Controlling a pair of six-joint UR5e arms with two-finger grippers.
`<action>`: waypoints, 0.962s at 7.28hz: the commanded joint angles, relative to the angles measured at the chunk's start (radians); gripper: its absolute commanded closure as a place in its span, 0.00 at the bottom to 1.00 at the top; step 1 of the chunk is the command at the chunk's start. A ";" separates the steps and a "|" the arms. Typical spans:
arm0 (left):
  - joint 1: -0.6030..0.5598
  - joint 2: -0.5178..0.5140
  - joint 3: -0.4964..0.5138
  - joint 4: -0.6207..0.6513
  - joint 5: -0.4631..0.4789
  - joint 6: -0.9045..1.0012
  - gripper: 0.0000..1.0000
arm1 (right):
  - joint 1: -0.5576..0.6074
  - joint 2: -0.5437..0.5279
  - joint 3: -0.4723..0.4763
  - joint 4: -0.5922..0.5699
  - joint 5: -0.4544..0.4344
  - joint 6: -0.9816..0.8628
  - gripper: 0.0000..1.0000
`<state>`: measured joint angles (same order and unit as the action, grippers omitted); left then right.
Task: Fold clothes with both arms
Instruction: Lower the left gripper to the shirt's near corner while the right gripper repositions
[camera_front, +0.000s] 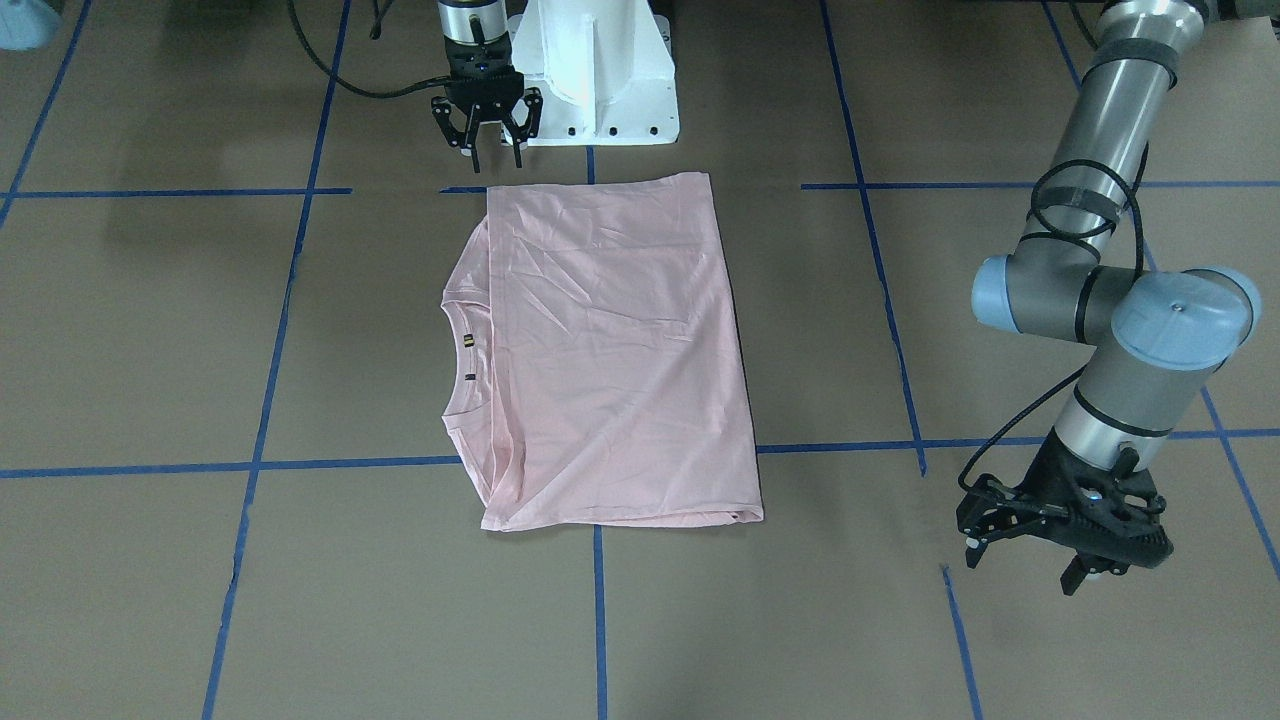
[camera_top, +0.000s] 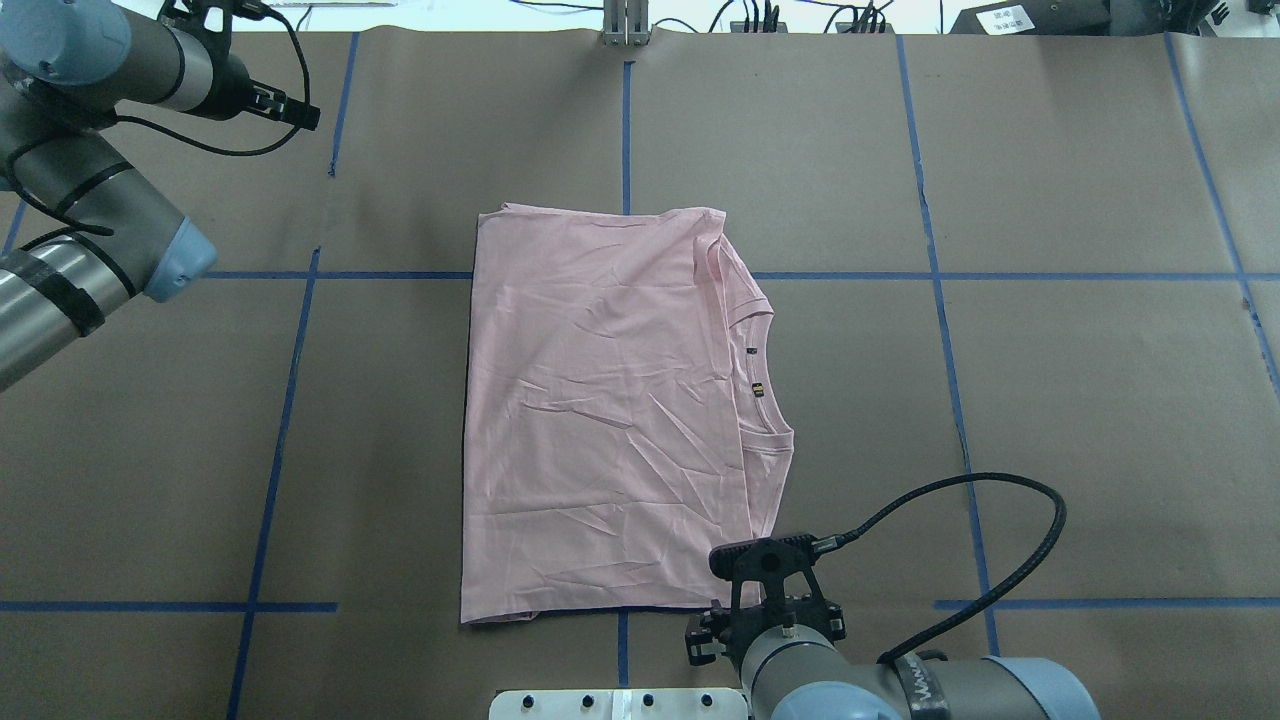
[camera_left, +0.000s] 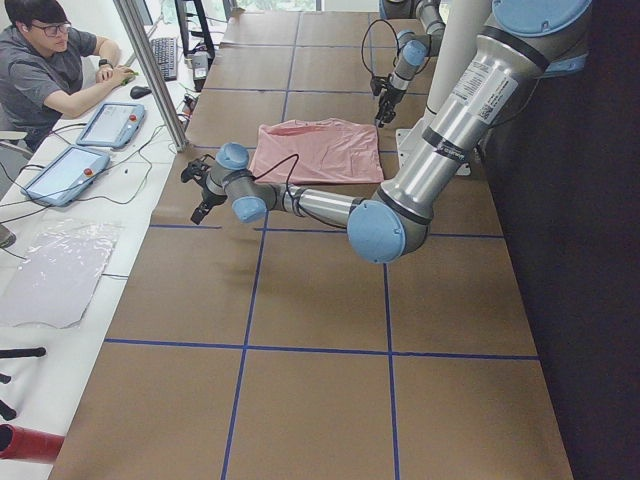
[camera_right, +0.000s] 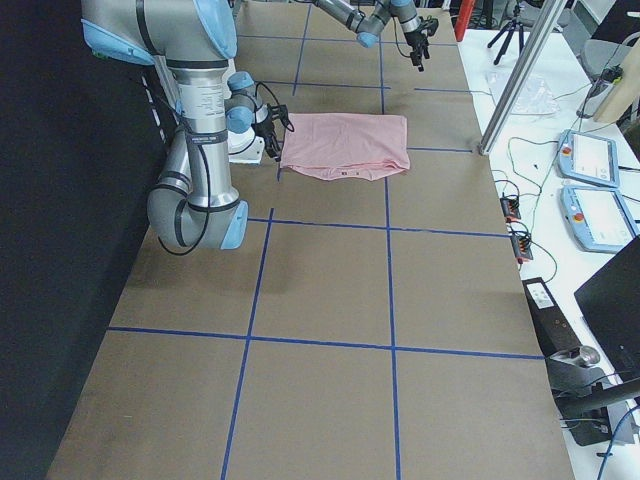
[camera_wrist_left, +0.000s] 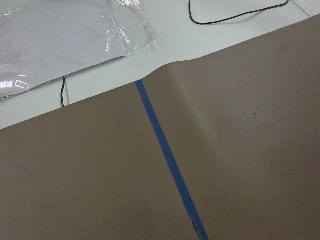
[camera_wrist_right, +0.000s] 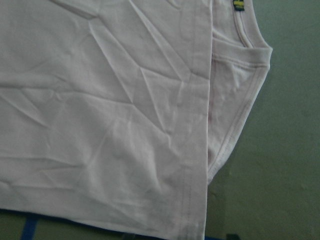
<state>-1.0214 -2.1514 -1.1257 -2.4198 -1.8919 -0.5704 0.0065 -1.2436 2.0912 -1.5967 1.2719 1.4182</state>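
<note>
The pale pink T-shirt (camera_front: 610, 360) lies flat in the middle of the table, plain side up, folded into a rectangle, with its neckline and label (camera_front: 468, 343) showing along one long edge. My right gripper (camera_front: 493, 152) hovers open and empty just beyond the shirt's corner nearest the robot base. Its wrist view looks down on the shirt's hem (camera_wrist_right: 192, 150) and collar. My left gripper (camera_front: 1020, 568) hangs open and empty well off to the side of the shirt, above bare paper near the table's far edge. Its wrist view shows brown paper, blue tape (camera_wrist_left: 167, 160), and the plastic sheet and black cable past the table edge.
The white pedestal base (camera_front: 600, 70) stands right behind the shirt. Blue tape lines grid the brown paper. A clear plastic sheet (camera_wrist_left: 55, 40) and a black cable lie past the table edge. A seated person (camera_left: 50, 70) and tablets (camera_left: 110, 122) are at the side bench.
</note>
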 joint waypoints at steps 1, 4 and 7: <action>0.001 0.027 -0.122 0.057 -0.089 -0.139 0.00 | 0.091 -0.055 0.067 0.151 0.100 -0.001 0.00; 0.221 0.238 -0.714 0.392 -0.084 -0.401 0.00 | 0.142 -0.091 0.137 0.200 0.115 0.011 0.00; 0.644 0.346 -0.982 0.484 0.214 -0.908 0.00 | 0.159 -0.151 0.139 0.302 0.109 0.025 0.00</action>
<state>-0.5478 -1.8282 -2.0384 -1.9739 -1.7973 -1.2765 0.1550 -1.3820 2.2292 -1.3181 1.3838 1.4350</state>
